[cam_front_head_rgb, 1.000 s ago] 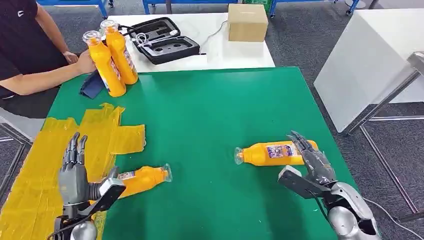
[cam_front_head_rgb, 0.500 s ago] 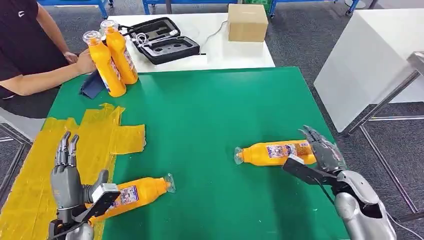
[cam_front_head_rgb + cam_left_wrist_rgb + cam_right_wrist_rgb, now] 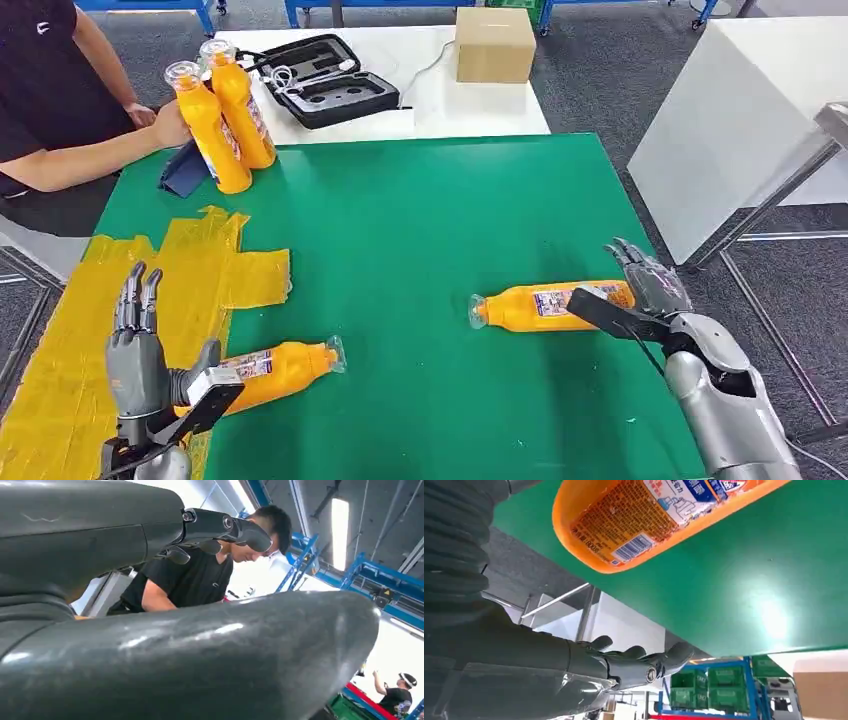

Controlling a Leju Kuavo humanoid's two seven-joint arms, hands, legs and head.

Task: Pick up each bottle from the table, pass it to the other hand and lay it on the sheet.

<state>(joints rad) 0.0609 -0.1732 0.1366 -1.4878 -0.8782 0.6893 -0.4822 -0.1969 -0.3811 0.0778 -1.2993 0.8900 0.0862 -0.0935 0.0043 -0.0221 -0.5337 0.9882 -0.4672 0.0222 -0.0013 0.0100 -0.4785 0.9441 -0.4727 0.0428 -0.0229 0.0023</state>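
Observation:
An orange bottle [image 3: 548, 305] lies on its side on the green table [image 3: 420, 210], cap pointing left. My right hand [image 3: 640, 295] is at its base end, fingers spread, thumb by the base, gripping nothing. The right wrist view shows that bottle's base [image 3: 634, 525] with the fingers [image 3: 639, 662] apart from it. A second orange bottle [image 3: 280, 365] lies near the front left, its base at the edge of the yellow sheet [image 3: 90, 300]. My left hand [image 3: 150, 370] stands upright beside it, fingers straight and empty. Two more bottles [image 3: 228, 110] stand at the back left.
A person [image 3: 50, 110] sits at the far left with a hand by the standing bottles. A blue cloth [image 3: 185, 170] lies near them. Behind the green table a white table carries a black case [image 3: 325, 80] and a cardboard box [image 3: 494, 45]. Another white table [image 3: 740, 110] stands to the right.
My right hand has moved right and farther along to the bottle's base end. My left hand has barely moved; the bottle beside it has shifted slightly.

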